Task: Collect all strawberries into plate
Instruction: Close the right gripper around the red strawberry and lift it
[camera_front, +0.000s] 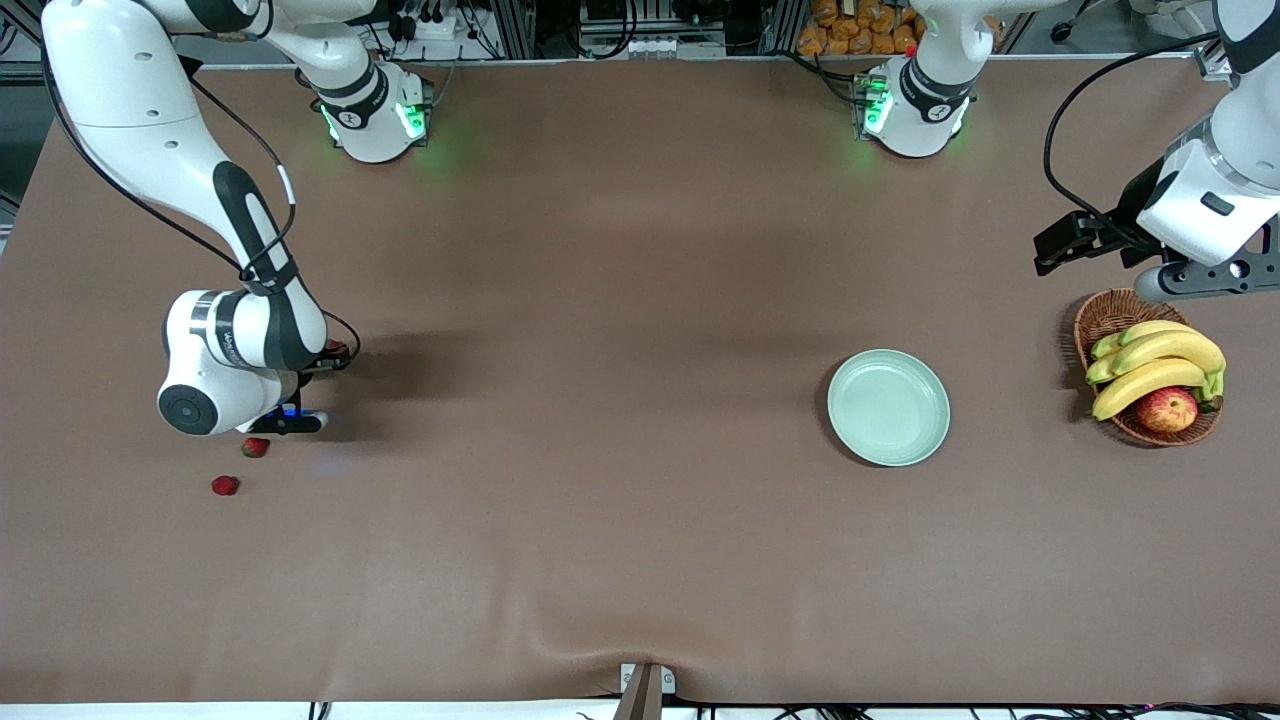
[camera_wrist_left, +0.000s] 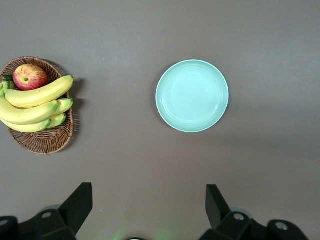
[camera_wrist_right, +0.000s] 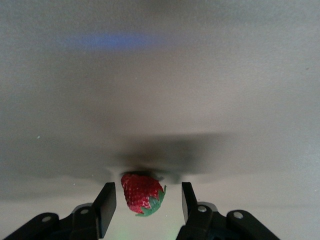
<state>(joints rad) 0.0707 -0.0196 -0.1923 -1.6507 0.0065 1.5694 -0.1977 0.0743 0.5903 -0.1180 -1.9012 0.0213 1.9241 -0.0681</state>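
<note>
**Strawberry between the right hand's fingers at the right arm's end of the worktop**

A strawberry (camera_wrist_right: 142, 194) sits between the fingers (camera_wrist_right: 106, 205) of the right hand (camera_wrist_right: 145, 207), with a gap on each side, so the fingers stand apart and do not appear to touch it. From the front that hand (camera_front: 330, 352) is low over the worktop (camera_front: 600, 300), and the berry there is mostly hidden. Two more strawberries lie nearer the front camera: one (camera_front: 255, 447) just beside the arm's wrist, the other (camera_front: 225, 485) a little nearer still. The plate (camera_front: 888, 406) is well apart, toward the left arm's end, bare, near a basket (camera_front: 1100, 315) of bananas (camera_front: 1155, 365) and an apple (camera_front: 1167, 409). The left hand (camera_wrist_left: 149, 210) waits high, fingers wide.
</note>
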